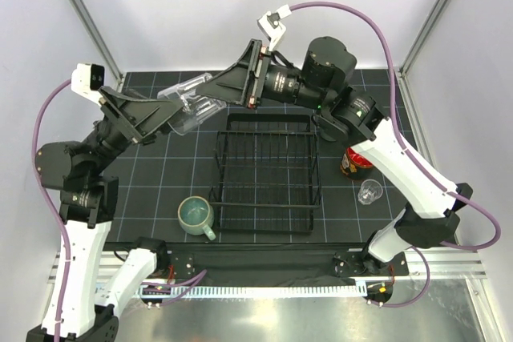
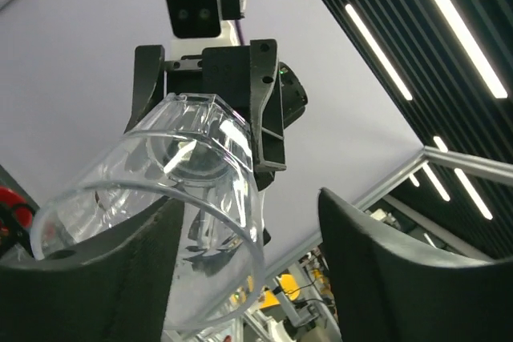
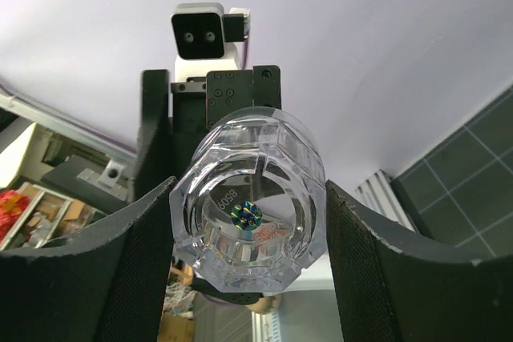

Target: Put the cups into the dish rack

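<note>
By the dish rack (image 1: 268, 115), clear glass (image 1: 191, 106) in right end effector (image 3: 250, 198).

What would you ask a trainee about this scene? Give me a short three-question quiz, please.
1. True or false: the dish rack already holds a cup.
2. Which one clamps the clear glass that is up in the air? A: left gripper. B: right gripper. C: neither.
3. Fill in: in the top view, the speckled green mug stands on the rack's ____ side.

Key: 1 false; 2 B; 3 left.
</note>
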You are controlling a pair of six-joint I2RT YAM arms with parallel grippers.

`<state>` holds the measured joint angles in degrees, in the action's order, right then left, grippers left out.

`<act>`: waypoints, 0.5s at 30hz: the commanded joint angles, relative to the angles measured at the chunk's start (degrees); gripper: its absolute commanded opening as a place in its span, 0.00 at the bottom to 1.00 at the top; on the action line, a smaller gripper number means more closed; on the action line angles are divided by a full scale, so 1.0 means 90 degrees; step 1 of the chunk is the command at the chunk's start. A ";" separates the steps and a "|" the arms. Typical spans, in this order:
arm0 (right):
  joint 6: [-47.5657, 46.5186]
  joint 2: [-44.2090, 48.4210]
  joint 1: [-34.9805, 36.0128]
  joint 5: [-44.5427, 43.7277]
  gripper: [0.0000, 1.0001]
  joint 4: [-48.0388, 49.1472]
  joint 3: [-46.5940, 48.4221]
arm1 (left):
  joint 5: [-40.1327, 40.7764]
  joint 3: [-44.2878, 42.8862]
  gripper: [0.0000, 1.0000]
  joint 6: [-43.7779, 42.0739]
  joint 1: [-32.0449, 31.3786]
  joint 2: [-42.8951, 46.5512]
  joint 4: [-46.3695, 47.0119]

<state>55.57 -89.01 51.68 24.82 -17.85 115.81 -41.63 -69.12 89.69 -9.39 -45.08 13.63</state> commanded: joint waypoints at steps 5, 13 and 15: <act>-0.0929 0.0446 -0.0702 -0.0745 0.04 -0.0856 0.0111 | -0.0219 -0.0269 0.81 -0.1321 -0.0012 0.0155 -0.1922; -0.3074 0.0292 -0.2138 -0.1915 0.04 -0.2595 0.0247 | 0.0132 -0.1311 0.80 -0.3205 -0.0002 -0.0176 -0.4965; -0.3555 0.0184 -0.2237 -0.2638 0.04 -0.2937 0.0287 | 0.0278 -0.1664 0.79 -0.3626 -0.0012 -0.0439 -0.5564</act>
<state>34.87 -87.15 32.05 10.37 -38.44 115.87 -40.60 -78.78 67.29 -9.37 -46.70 -22.87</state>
